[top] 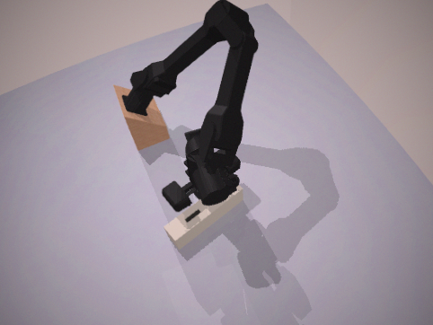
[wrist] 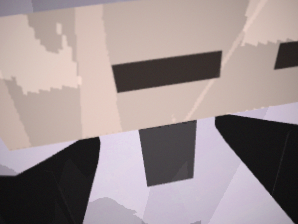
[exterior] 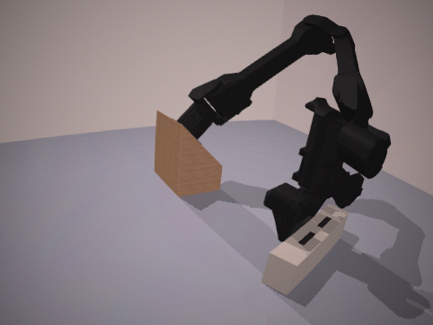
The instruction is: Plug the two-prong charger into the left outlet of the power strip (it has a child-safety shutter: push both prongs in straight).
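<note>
My gripper (wrist: 158, 128) is open in the wrist view, one black finger on each side of the dark grey charger (wrist: 168, 156), with a gap on both sides. The charger's upper end meets the lower edge of the beige power strip (wrist: 145, 107) (top: 180, 234) (exterior: 292, 260) in that view. Its prongs are hidden, and I cannot tell whether they are in an outlet. One dark outlet slot (wrist: 167, 71) is near the middle of the wrist view and another is cut off at the right. In the top and exterior views the fingertips and charger cannot be made out against the black arm.
A brown wooden wedge block (top: 148, 132) (exterior: 167, 162) stands left of the strip in the top and exterior views, with a black part of the arm over its sloping side. The arm (top: 234, 81) (exterior: 269, 56) arches high between the wedge and the strip. Its dark shadows fall across strip and table.
</note>
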